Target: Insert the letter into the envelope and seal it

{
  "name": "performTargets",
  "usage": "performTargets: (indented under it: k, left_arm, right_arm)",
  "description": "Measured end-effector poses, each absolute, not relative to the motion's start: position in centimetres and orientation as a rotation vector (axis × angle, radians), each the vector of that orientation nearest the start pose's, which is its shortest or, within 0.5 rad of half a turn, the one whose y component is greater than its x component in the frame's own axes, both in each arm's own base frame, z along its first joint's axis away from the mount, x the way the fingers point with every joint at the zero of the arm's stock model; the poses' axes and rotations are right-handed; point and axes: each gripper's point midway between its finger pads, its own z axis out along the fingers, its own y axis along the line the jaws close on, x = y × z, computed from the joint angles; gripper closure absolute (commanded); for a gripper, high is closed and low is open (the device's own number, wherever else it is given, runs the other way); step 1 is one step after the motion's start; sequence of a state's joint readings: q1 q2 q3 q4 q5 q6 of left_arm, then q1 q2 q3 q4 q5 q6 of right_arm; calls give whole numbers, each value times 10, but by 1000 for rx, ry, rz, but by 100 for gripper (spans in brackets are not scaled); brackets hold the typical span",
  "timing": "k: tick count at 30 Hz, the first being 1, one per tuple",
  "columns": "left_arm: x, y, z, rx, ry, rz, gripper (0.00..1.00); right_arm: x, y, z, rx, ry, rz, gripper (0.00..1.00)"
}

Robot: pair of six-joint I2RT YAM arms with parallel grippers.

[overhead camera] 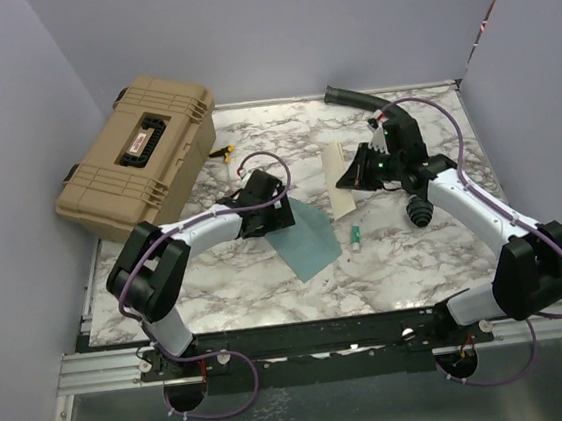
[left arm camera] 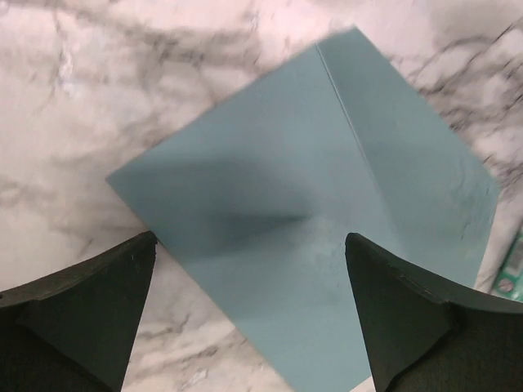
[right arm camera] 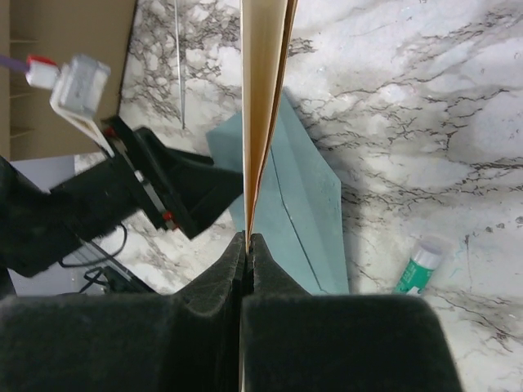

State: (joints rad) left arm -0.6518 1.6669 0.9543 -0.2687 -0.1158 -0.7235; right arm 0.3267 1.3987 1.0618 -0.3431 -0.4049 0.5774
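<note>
two jobs here: right gripper (right arm camera: 247,241) pinches the tan creased paper letter (right arm camera: 263,98) on edge, at 1 o'clock of the flat teal paper envelope (overhead camera: 304,233), likely for sliding in; left gripper (left arm camera: 249,238) spread wide over it, likely to pin it

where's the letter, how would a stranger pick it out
Over the marble table, find the right gripper near the middle. Its shut jaws pinch the letter, a tan sheet held by one edge, unlike the teal envelope lying flat beside it.
</note>
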Motion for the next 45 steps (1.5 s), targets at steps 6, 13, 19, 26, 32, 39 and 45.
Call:
performTargets:
  k: [6,13,19,26,32,39,45]
  left_arm:
    - [340,-255,41,-166,2556,-471,1]
    - [347,-262,43,-147,2560,-523,1]
    - [335,-253,41,-149,2619,-475,2]
    - [310,-240,46,-148,2669,-466,16]
    - [298,-237,44,-133,2703,-473,14]
    - [294,-237,36,-107,2730,-474,14]
    - [299,-237,36,-105,2724,-480,14]
  right_arm:
    - [322,205,151,44,2428,902,99]
    - [303,203,113,61,2537,913,99]
    - [293,230,125,-108,2468,1065,100]
    - [296,237,93,-83,2543,1038,100]
    - [287,234,54,-74,2649,1003,99]
    - [282,239,33,-134,2687,968,99]
    - [280,248,17,-139,2715,913,99]
